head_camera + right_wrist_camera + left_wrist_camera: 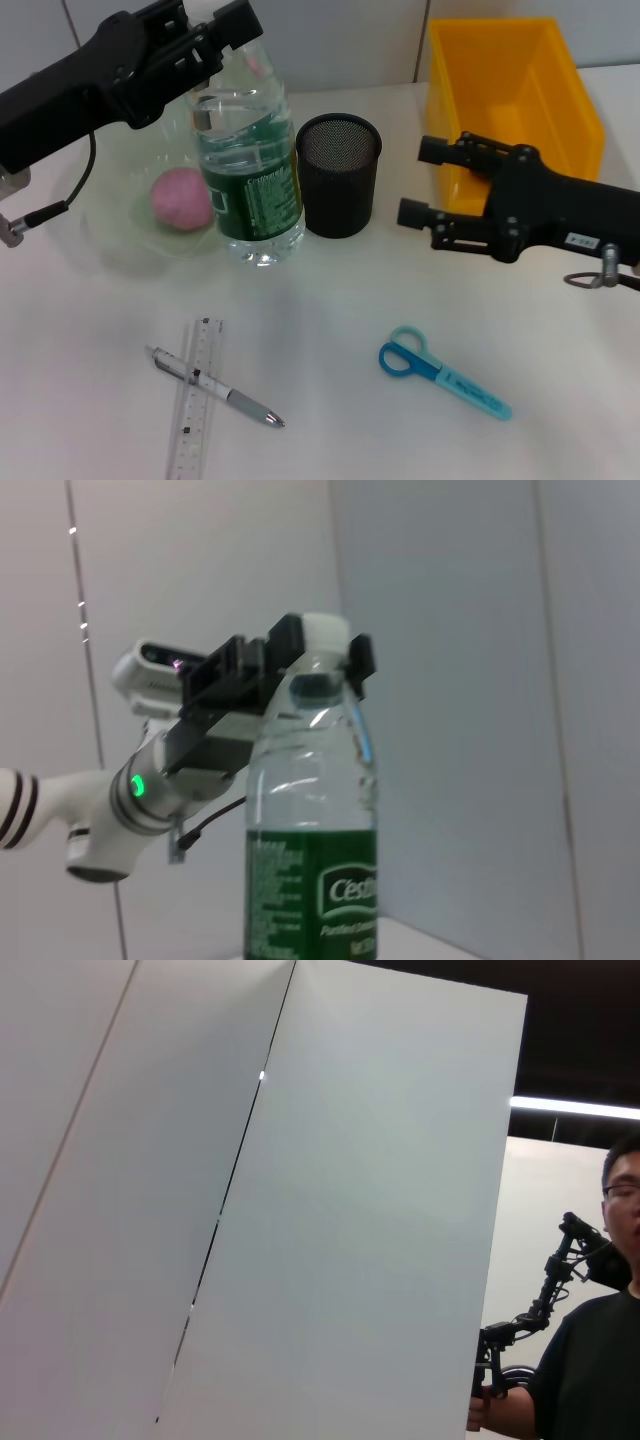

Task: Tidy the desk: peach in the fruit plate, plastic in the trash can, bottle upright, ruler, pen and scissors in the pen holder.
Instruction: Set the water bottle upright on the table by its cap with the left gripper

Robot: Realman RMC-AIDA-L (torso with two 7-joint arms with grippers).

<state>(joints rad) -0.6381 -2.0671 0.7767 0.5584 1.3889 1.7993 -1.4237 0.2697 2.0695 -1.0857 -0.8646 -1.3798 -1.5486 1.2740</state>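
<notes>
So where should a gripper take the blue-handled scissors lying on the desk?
Across the closed light-blue blade section of the blue-handled scissors, coming straight down from above. They lie flat, blades together, forming a narrow straight bar; the ring handles are wider and rounded.

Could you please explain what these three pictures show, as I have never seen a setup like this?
It is a two-armed robot tidying a desk. One picture looks down from its head; the other two come from its wrists. The left tool grips the neck of an upright bottle; the right tool hovers open beside the mesh pen holder. A peach sits in a clear plate. A ruler, pen and scissors lie on the desk, near a yellow bin.
</notes>
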